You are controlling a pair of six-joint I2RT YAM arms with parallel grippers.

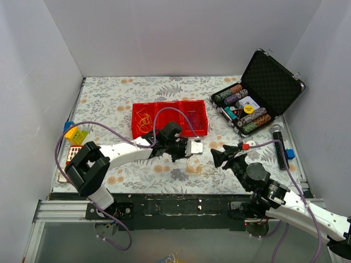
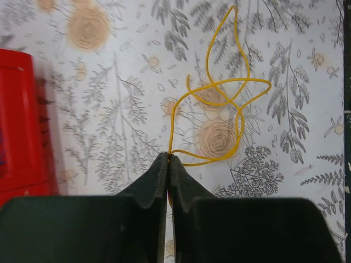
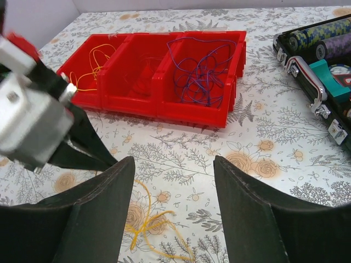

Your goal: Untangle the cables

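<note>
Yellow cable (image 2: 241,81), one pinched, three red bins (image 3: 189,109)

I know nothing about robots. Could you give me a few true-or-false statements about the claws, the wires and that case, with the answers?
1. The left claw is shut on a yellow wire. True.
2. The right claw is clamped tight on something. False: it stands wide open and holds nothing.
3. Purple wires lie in one end section of the red tray. True.
4. The black case of chips is closed. False: its lid stands open, and the chips inside show.
</note>
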